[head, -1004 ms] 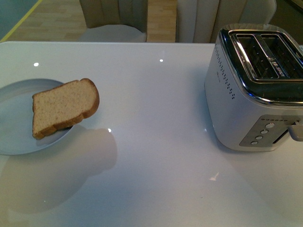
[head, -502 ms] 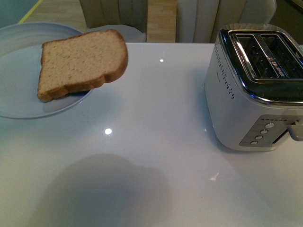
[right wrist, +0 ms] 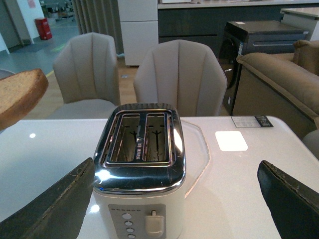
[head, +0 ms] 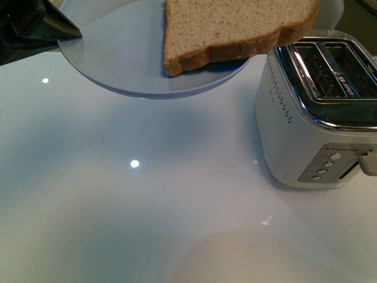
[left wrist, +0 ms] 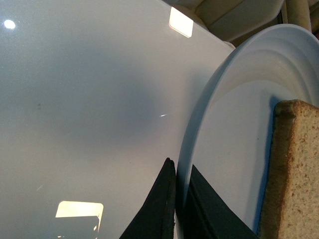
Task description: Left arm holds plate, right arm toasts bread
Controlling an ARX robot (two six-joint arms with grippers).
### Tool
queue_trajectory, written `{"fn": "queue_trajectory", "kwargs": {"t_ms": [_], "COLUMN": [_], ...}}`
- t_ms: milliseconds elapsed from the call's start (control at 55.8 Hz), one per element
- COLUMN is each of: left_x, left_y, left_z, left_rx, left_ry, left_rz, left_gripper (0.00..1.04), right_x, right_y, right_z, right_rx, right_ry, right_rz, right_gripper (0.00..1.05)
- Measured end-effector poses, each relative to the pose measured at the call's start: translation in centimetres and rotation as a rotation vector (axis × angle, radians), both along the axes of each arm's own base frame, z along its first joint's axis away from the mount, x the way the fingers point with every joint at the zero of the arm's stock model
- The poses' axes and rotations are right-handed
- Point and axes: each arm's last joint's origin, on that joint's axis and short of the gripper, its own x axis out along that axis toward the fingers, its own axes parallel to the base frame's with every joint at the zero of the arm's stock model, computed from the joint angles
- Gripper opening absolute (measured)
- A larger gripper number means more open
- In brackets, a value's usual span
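Front view, one bread [head: 235,29], one plate [head: 118,56] grasped by left claw [left wrist: 179,172], right claw [right wrist: 175,167] released

Our dark left gripper [head: 66,29] holds a round pale blue-grey plate [head: 118,56] above the white table [head: 147,206], its brown-crusted bread slice [head: 235,26] overhanging near a silver toaster [head: 294,130].

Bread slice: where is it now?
In the front view the bread slice lies on the plate, held above the table at upper centre by the left gripper, one end overhanging the rim toward the toaster on the right.
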Motion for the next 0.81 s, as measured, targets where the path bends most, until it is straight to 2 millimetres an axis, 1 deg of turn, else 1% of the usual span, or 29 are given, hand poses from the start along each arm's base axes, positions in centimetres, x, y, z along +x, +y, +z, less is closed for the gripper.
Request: {"fn": "queue_trajectory", "kwargs": {"t_ms": [36,72,108,143,179,215,287,448,502,574,681,717,807], "left_x": [-0.1,-0.1,-0.1,-0.2,-0.2,-0.3,-0.3,-0.3,-0.3,-0.3,-0.3,-0.3,-0.4], "left_y": [-0.2,-0.4,-0.5,-0.6,-0.7,-0.8,-1.0,-1.1,-1.1,-1.2,-1.2,-1.3,-1.3], "left_z": [0.1,0.2,0.3,0.3,0.4,0.5,0.6,0.6,0.6,0.6,0.6,0.6,0.6], "left_rx": [-0.001,0.001,0.000,-0.001,-0.002,-0.002,-0.003,-0.006,-0.007,-0.007,-0.010,-0.011,-0.012], "left_ry": [0.000,0.000,0.001,0.001,-0.001,-0.002,-0.004,-0.004,-0.003,-0.003,-0.001,-0.001,0.000], "left_rz": [-0.003,-0.007,-0.010,-0.012,-0.015,-0.019,-0.023,-0.026,-0.027,-0.029,-0.030,-0.030,-0.031], "left_gripper": [0.03,0.03,0.03,0.03,0.03,0.03,0.03,0.03,0.03,0.03,0.03,0.03,0.03], "right_x": [0.0,0.0,0.1,0.1,0.1,0.1,0.2,1.4,2.5,3.9,6.2,6.8,9.0], "right_y": [0.0,0.0,0.0,0.1,0.1,0.2,0.4,1.2,1.7,2.4,3.5,3.8,4.9], "right_z": [0.0,-0.1,-0.2,-0.3,-0.6,-0.8,-0.7,1.3,2.4,3.3,4.3,4.4,4.7], "right_rx": [0.002,0.034,0.078,0.104,0.123,0.138,0.157,0.225,0.282,0.346,0.424,0.445,0.507], "right_ry": [0.009,0.083,0.229,0.328,0.396,0.429,0.435,0.377,0.363,0.357,0.353,0.354,0.366], "right_rz": [-0.005,-0.032,-0.072,-0.085,-0.088,-0.089,-0.087,-0.008,0.051,0.103,0.187,0.205,0.275], "right_gripper": [0.96,0.96,0.96,0.96,0.96,0.96,0.96,0.96,0.96,0.96,0.96,0.96,0.96]}}
